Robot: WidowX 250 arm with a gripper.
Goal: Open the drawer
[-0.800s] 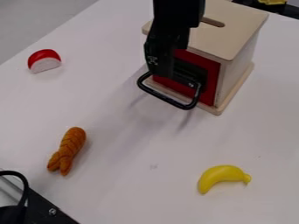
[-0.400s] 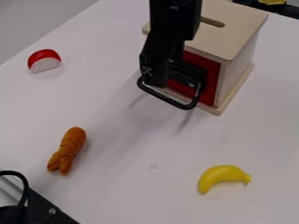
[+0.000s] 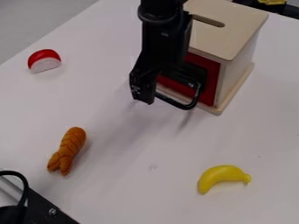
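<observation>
The black WidowX 250 arm point(image 3: 166, 41) comes in at the middle of the top edge, a rounded joint point(image 3: 159, 14) high on it. Below, the black end effector point(image 3: 144, 92) hangs downward, slanting toward the view's lower left, its tip lowest.

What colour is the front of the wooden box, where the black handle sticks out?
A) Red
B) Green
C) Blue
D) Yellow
A: the wooden box has a red front showing behind the black handle.
</observation>
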